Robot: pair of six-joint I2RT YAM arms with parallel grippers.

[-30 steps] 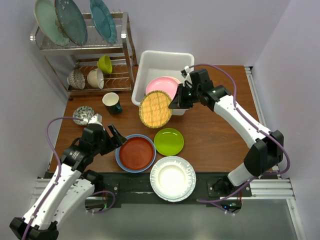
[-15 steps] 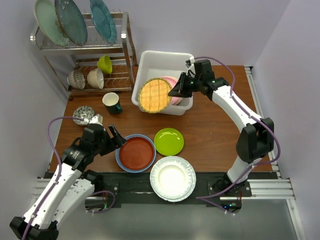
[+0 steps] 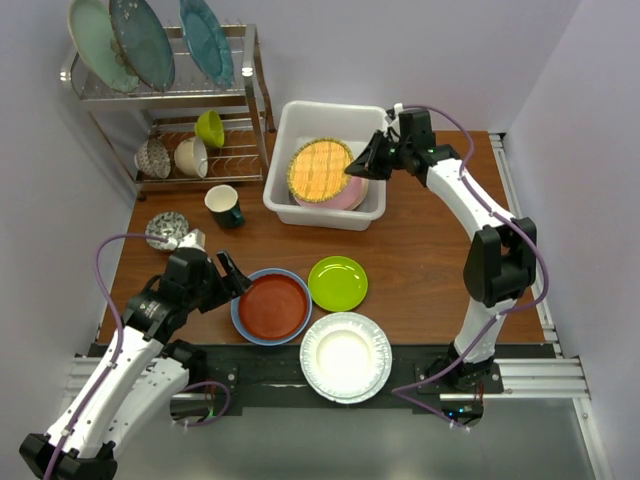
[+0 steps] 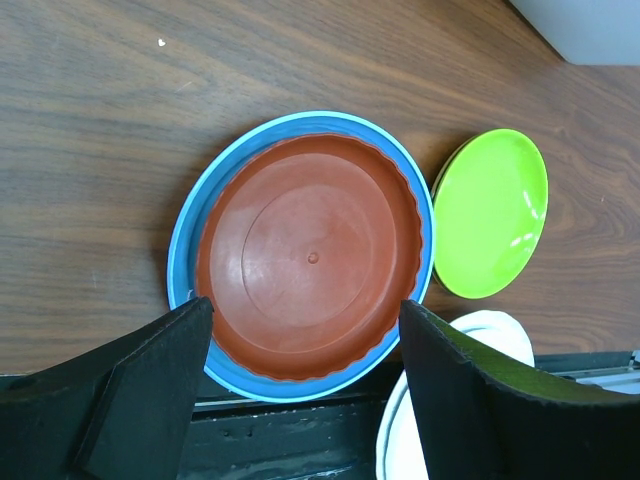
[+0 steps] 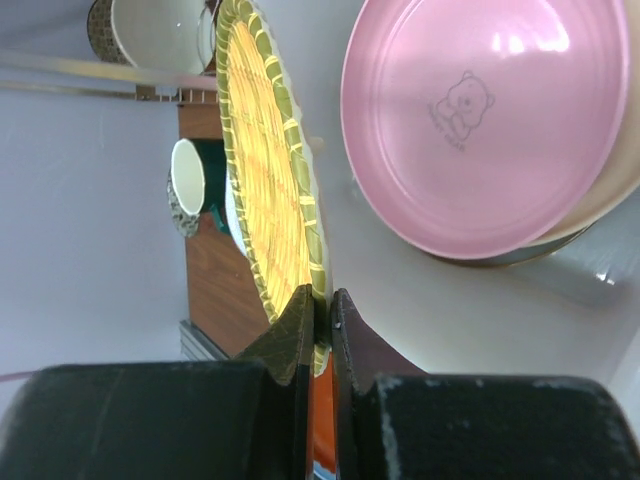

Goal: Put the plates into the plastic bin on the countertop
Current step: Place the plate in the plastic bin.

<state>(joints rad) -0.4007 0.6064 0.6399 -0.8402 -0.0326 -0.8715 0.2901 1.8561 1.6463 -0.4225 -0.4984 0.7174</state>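
Gold round plate with a woven pattern hangs tilted inside the white rectangular plastic bin in the top view. The right hand pinches its rim, directly above a pink round plate lying in the bin. Nearer than the bin, on the reddish-brown wooden bench, sit a rust red plate nested in a blue plate, a lime green plate and a white fluted plate.

From the left wrist, the left hand is released, its jaws straddling the rust red plate's near rim, probably lined up to take it.

From the right wrist, the hand is clenched on the gold plate's edge, so the plate can be lowered flat onto the pink one.
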